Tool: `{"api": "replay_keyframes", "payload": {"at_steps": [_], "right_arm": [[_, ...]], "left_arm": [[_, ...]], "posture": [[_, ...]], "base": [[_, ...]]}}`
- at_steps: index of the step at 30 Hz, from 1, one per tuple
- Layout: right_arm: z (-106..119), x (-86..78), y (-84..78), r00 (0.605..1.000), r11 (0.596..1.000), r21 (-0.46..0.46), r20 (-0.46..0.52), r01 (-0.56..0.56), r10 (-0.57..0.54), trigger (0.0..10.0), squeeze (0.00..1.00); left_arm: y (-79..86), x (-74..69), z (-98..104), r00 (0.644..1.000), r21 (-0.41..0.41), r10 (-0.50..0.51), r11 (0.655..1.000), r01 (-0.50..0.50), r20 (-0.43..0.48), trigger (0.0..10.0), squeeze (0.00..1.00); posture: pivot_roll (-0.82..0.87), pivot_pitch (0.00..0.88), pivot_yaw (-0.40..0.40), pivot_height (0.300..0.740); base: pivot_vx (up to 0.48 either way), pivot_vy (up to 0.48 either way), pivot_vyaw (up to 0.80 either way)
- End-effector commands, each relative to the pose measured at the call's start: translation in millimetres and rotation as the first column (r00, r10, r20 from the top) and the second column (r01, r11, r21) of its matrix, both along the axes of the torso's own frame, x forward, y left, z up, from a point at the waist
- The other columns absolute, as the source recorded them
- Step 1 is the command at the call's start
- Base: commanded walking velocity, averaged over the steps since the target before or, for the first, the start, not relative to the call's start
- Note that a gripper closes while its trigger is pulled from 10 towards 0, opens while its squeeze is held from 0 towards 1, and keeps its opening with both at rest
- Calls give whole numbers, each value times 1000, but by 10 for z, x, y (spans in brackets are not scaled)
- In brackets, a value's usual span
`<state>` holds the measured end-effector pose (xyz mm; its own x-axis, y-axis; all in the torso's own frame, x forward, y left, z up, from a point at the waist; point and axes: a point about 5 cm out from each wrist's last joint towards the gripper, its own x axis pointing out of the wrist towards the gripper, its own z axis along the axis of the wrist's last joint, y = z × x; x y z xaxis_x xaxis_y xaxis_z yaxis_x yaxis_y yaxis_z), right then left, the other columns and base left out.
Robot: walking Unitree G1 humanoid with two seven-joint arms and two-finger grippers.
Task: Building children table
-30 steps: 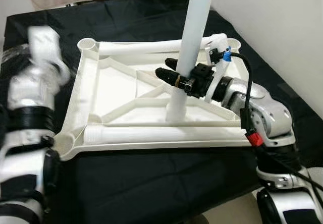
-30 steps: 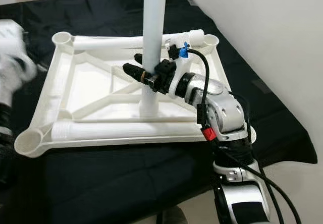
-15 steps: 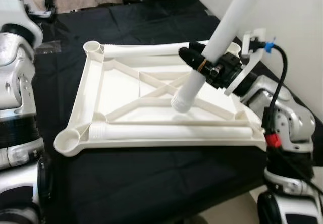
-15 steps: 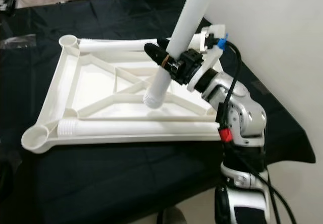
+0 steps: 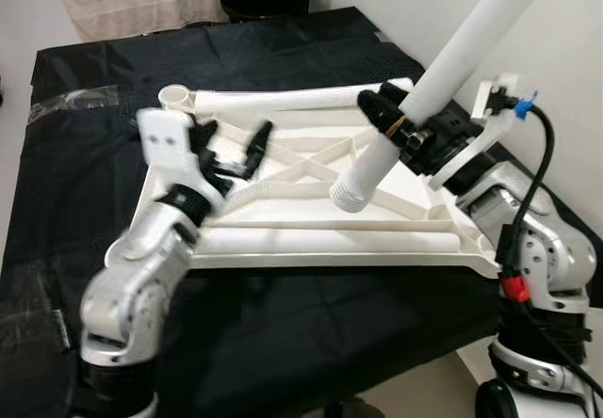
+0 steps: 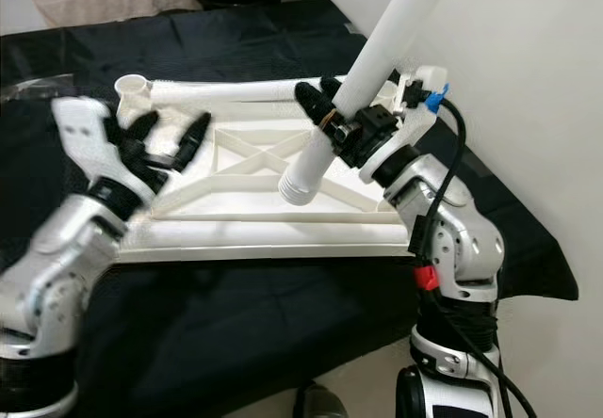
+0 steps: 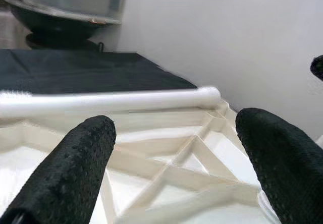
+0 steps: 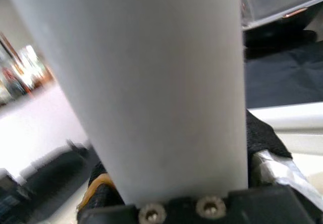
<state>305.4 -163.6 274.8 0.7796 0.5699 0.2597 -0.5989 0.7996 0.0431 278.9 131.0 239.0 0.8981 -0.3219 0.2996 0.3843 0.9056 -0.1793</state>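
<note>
Fingers of the right gripper [image 5: 396, 121] were clenched on a white leg [image 5: 429, 84], holding it tilted above the upturned white tabletop [image 5: 283, 239] on the black-draped counter [image 5: 283, 343]. The left gripper [image 5: 231, 150] hovered over the tabletop's left side, fingers spread, grasping nothing.

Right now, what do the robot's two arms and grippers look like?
Both arms are silver, rounded segments with black joint bands. The left gripper has two long black fingers with a pebbled texture and a white mount. The right gripper carries a black cable, a red tag and a blue clip.
</note>
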Motion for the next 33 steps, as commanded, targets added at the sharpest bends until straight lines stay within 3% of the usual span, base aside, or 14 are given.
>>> {"api": "replay_keyframes", "payload": {"at_steps": [1, 2, 6, 12, 16, 21, 28, 33], "right_arm": [[26, -28, 14, 1000, 1000, -25, 30, 10, -9, 10000, 0], [-17, -56, 45, 1000, 997, -77, 27, 18, -16, 10000, 0], [-99, -122, 107, 1000, 990, -143, 18, 10, -8, 10000, 0], [-146, -157, 148, 1000, 985, -171, 13, -2, 5, 10000, 0], [-155, -161, 166, 1000, 981, -192, 17, -4, 7, 10000, 0], [-167, -178, 209, 1000, 975, -222, 21, -16, 21, 10000, 0], [-160, -210, 256, 997, 968, -242, 27, -59, 68, 10000, 0], [-137, -200, 250, 997, 967, -247, 32, -60, 70, 10000, 0]], "left_arm": [[-13, -26, 5, 1000, 2, -10, 1000, 10, 13, 10000, 0], [-2, -55, -109, 1000, 5, -22, 1000, 22, -19, 10000, 0], [41, -129, -309, 996, -5, -19, 1000, 18, -91, 10000, 0], [41, -194, -453, 989, -11, -10, 1000, 9, -149, 10000, 0], [-2, -225, -577, 983, 47, -10, 999, 19, -185, 10000, 0], [-75, -292, -710, 975, 119, -26, 991, 53, -222, 10000, 0], [-26, -392, -840, 962, 199, 11, 979, 46, -273, 10000, 0], [-8, -406, -823, 964, 210, 23, 977, 34, -266, 10000, 0]], "posture": [[-55, 109, -30, 740], [-58, 103, -27, 740], [-58, 97, -24, 740], [-59, 100, -20, 740], [-62, 107, -21, 740], [-65, 128, -17, 740], [-63, 156, -14, 740], [-59, 180, -11, 740]], "base": [[0, -454, 0], [0, -450, 0], [0, -451, 0], [0, -453, 0], [0, -384, 0], [0, 0, 0], [0, 0, 0], [0, 480, 0]]}}
